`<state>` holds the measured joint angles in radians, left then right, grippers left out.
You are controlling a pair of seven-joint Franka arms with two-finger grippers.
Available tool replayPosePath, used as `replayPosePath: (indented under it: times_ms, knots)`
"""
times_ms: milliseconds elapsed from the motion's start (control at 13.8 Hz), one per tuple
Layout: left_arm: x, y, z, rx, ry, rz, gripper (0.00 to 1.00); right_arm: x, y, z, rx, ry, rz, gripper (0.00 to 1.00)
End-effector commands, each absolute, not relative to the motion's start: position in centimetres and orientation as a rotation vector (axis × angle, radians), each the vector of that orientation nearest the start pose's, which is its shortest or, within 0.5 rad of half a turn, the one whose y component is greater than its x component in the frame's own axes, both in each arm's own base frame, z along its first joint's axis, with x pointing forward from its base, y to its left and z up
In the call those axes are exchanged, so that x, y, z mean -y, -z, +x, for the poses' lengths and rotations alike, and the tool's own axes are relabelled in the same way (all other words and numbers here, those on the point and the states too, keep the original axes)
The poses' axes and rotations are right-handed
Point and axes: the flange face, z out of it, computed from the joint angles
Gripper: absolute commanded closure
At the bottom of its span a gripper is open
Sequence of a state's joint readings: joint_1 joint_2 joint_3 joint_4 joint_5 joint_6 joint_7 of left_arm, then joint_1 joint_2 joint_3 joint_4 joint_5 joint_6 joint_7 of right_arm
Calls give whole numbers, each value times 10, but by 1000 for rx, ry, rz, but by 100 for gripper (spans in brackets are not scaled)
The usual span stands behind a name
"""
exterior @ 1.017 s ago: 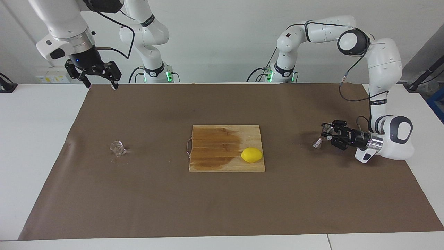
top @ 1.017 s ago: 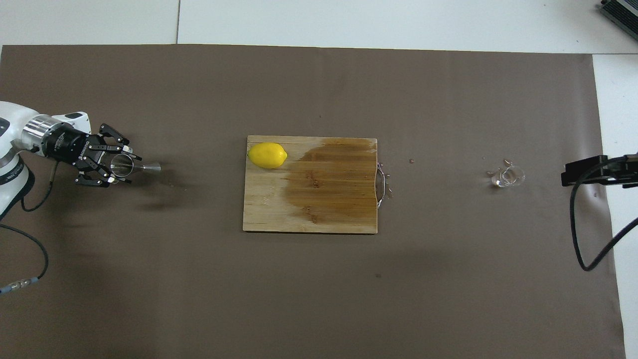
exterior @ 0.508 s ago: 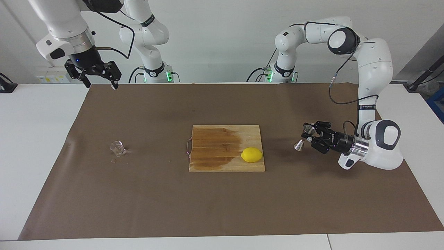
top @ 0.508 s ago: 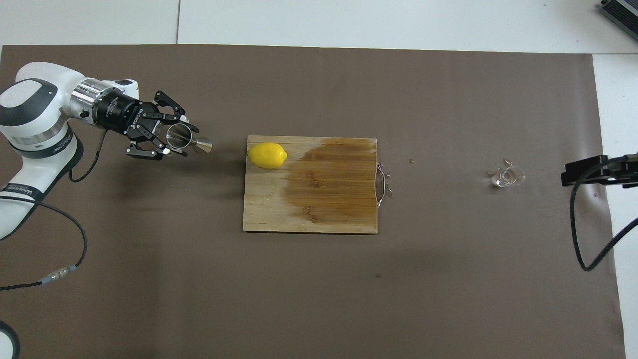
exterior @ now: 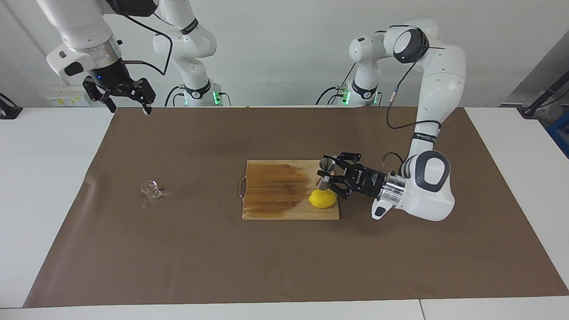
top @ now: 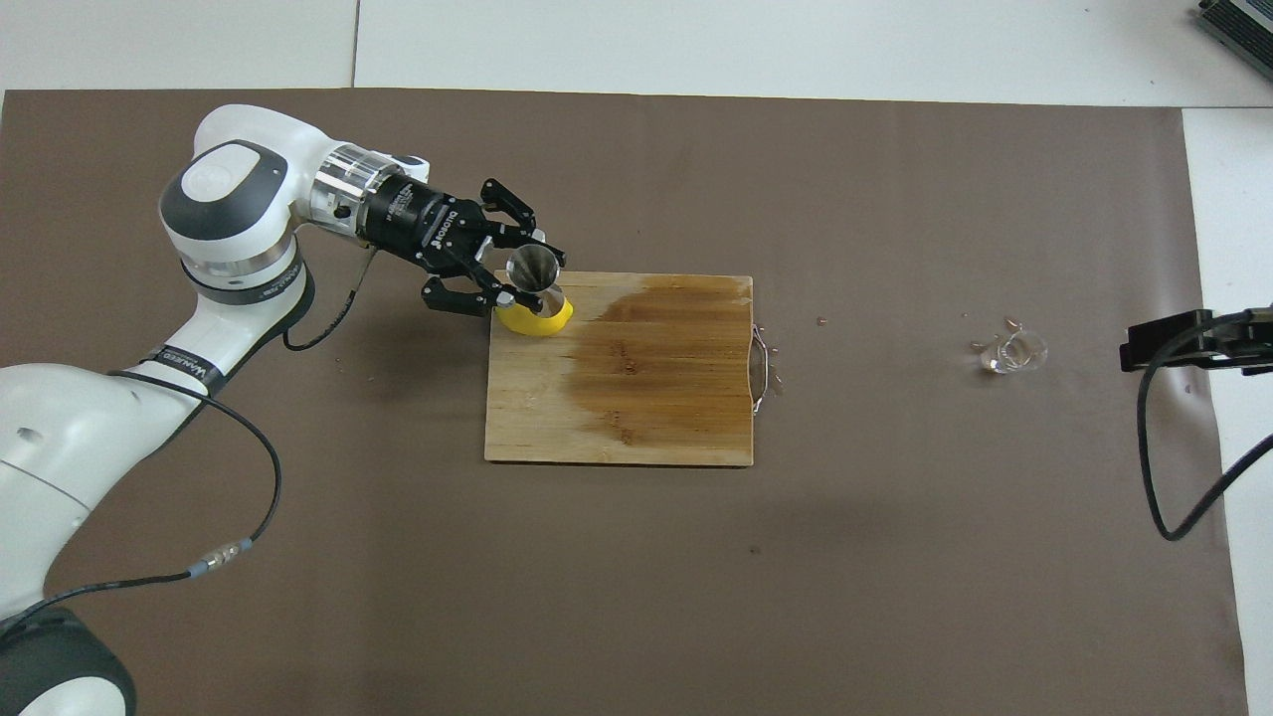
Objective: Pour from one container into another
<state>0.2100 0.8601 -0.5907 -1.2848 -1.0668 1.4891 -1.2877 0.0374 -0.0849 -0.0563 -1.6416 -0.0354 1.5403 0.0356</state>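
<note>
Left gripper carries the jigger over the cutting board while the glass cup waits at the right arm's end

Taking the cutting board as landmark and reading the facing view from its left: the right gripper hangs high, well off the board toward the right arm's end of the tabletop, fingers spread wide and empty, apparently waiting. The glass cup, tiny, clear, short and stubby, stands upright on the brown mat between that end and the board, well apart from the board, a few small bits scattered by it. The board has a dark wet-looking patch. At its corner toward the left arm lies a lemon; directly over it the left gripper is clamped at the waist of the jigger, silvery, hourglass-shaped, roughly upright, probably to keep its cone level during carrying toward the cup.
</note>
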Motion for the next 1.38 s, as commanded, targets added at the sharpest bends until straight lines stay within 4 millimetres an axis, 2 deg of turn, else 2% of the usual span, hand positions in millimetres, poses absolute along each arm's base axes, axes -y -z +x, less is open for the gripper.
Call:
replayPosePath:
  times_ms: [0, 290, 581, 726, 1017, 1234, 1307]
  knots:
    - [272, -352, 651, -1132, 1663, 1508, 65, 16, -638, 519, -85, -10, -3153, 0]
    - [309, -327, 629, -1132, 1581, 1549, 64, 16, -638, 519, -87, -15, -3153, 0]
    - [327, -300, 613, -1079, 1576, 1551, 64, 16, -638, 519, -87, -15, -3153, 0]
    - [343, -295, 608, -1063, 1580, 1547, 63, 16, -638, 519, -85, -15, -3153, 0]
    - [376, -297, 601, -1071, 1555, 1542, 63, 17, -640, 519, -85, -5, -3153, 0]
    - [391, -292, 596, -1052, 1518, 1557, 63, 16, -645, 516, -85, 9, -3152, 0]
    - [390, -289, 599, -1062, 1503, 1551, 63, 16, -645, 515, -78, 12, -3152, 0]
